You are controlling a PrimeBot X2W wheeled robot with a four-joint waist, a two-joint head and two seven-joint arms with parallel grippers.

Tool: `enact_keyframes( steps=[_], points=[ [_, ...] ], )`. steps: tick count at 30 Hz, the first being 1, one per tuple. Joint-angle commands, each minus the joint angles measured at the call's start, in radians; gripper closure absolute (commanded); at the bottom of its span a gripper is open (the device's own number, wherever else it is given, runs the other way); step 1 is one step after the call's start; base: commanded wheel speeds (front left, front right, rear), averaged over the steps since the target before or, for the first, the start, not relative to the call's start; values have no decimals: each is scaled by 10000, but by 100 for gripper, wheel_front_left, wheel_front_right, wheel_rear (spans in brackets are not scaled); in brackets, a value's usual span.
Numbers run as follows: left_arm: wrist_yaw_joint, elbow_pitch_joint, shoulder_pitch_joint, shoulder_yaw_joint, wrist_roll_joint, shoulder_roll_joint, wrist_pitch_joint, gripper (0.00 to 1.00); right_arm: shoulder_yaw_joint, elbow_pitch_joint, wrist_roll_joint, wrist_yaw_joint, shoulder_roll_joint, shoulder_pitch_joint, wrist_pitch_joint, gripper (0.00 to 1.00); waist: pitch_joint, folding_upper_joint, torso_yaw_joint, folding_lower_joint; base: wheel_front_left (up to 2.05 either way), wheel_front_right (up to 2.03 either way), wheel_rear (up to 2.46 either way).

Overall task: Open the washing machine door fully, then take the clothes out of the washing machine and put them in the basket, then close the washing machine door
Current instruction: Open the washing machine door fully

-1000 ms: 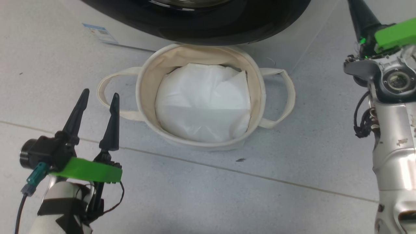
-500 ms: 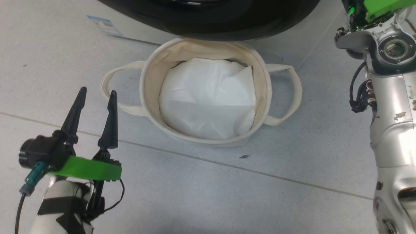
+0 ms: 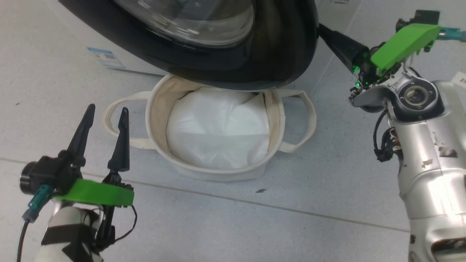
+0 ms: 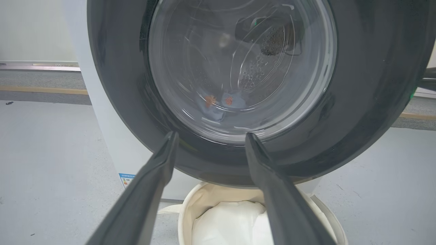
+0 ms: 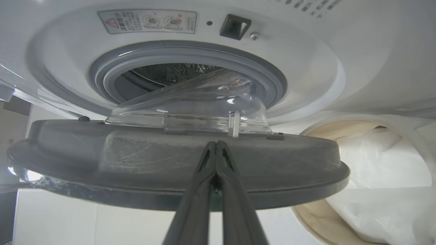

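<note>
The white washing machine (image 5: 340, 51) stands on a grey tiled floor (image 3: 218, 225) in front of you, its grey rubber ring (image 5: 102, 75) and perforated steel drum (image 5: 153, 73) showing past a door that is partly open. The washing machine door (image 3: 225, 65), glossy black round a clear domed window, stands swung out from the front panel, and in your head view it overhangs the back rim of the basket. The basket (image 3: 154, 109), a cream canvas tub with a loop handle on each side, sits on the floor just before the machine, with only a crumpled white liner (image 3: 218, 134) inside it. Your right gripper (image 5: 214, 144) is closed, its two dark fingers pressed flat together with nothing between them and their tips at the grey inner face of the door, near its edge. Your left gripper (image 3: 107, 108) hangs apart from the basket on its left side, fingers spread and empty, pointing toward the door. The clothes (image 4: 221, 103), light blue with orange prints, lie inside the drum, seen through the door glass in your left wrist view. A small blue label (image 3: 105, 58) sits low on the machine's front.
</note>
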Motion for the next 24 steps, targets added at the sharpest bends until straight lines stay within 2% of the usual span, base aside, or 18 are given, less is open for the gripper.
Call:
enact_keyframes(
  steps=[1, 7, 12, 17, 24],
  points=[
    [-51, -257, 29, 401, 79, 303, -118, 0, 75, -548, -143, 10, 341, -209, -232, 100, -31, 0, -21, 0, 0, 0, 0],
    [-59, -216, 16, 361, 52, 224, -118, 0, -413, -929, -647, 10, 422, -610, -1160, 100, 83, 0, 223, 0, 0, 0, 0],
    [-63, -139, 61, 340, 23, 124, -118, 0, -319, -405, -870, 10, 475, -1070, -1043, 100, 52, 0, 390, 0, 0, 0, 0],
    [-64, -92, 151, 362, 22, 59, -118, 0, -30, 148, -964, 10, 503, -1332, -568, 100, -80, 0, 425, 0, 0, 0, 0],
    [-66, 128, 548, 290, 10, 6, -118, 0, 355, 917, -433, 10, 526, -1053, 1072, 100, -809, 0, 331, 0, 0, 0, 0]
  ],
)
